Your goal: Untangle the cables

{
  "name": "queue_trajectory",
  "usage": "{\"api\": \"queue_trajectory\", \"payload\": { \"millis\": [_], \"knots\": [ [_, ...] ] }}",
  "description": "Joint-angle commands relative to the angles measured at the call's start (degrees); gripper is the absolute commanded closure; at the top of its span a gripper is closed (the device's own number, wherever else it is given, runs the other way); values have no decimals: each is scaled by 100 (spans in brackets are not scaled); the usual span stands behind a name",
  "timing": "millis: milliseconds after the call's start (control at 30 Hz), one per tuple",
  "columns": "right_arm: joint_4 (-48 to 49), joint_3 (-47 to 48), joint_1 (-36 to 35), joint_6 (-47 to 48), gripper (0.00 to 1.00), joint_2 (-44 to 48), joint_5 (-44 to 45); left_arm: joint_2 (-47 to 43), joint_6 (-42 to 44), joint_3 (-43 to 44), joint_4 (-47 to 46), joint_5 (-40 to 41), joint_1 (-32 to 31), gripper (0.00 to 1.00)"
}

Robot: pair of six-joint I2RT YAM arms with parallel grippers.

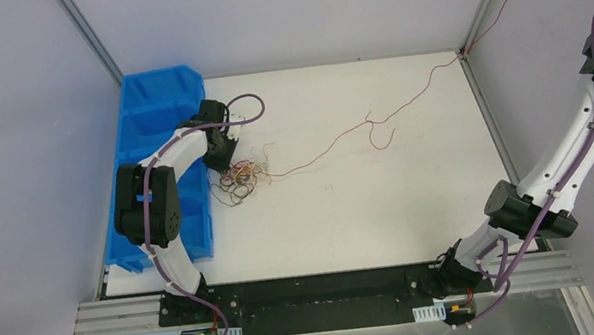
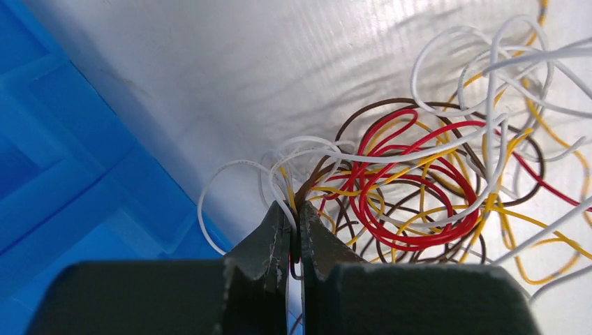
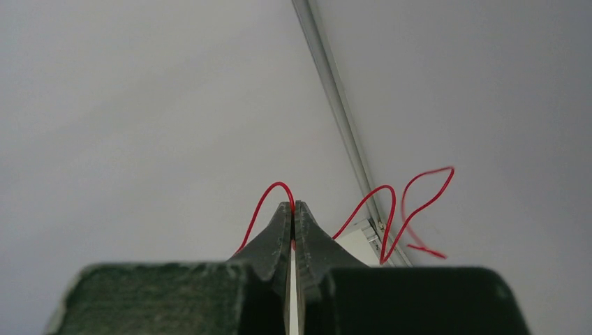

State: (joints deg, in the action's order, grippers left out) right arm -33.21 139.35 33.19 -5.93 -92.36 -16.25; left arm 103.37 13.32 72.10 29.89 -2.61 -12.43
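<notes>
table (image 1: 386, 208): we see a white top, with the bunch on its left half and one strand crossing the middle.
bins (image 1: 149, 109): blue, along the table's left edge, just beside the bunch.
red cable (image 1: 333, 141): a long strand running from the bunch across the table, past the far right corner and up through the air to the right tool.
cables (image 1: 243, 179): a loose bunch of red, yellow, brown and white loops lying on the table, at the left tool's tips.
left tool (image 2: 293, 213): low at the bunch's bin-side edge; we see it pinched closed on a few strands there, a white one among them.
right tool (image 3: 293, 206): raised well above the table's right side, closed tight on the red cable, which arches over its tips.
</notes>
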Motion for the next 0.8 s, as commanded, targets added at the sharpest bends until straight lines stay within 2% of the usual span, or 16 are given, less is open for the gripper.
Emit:
{"api": "queue_trajectory", "payload": {
  "millis": [0, 133, 300, 333, 433, 567, 600, 767],
  "knots": [
    [400, -29, 38, -420, 100, 62, -79, 238, 269, 267, 140, 476, -48, 100],
    [526, -559, -48, -973, 100, 207, -1144, 285, 126, 467, 195, 102, -116, 100],
    [393, -790, -645, -1209, 100, 185, -2093, -7, 58, 589, 280, -1405, -241, 99],
    [351, -891, -771, -1282, 100, 203, -2281, -87, -14, 638, 292, -1727, -238, 88],
    [254, -1492, -1207, -1480, 100, 333, -2848, -378, -251, 879, 317, -2653, -177, 43],
    [264, -2425, -1911, -1535, 100, 643, -3356, -779, -832, 1540, -61, -3911, -175, 4],
    [256, -2611, -2094, -1509, 100, 739, -3422, -825, -1055, 1748, -288, -4154, -208, 1],
    [70, -3199, -2887, -1246, 100, 865, -3505, -608, -1681, 3042, -951, -4745, -754, 1]
  ]
}}
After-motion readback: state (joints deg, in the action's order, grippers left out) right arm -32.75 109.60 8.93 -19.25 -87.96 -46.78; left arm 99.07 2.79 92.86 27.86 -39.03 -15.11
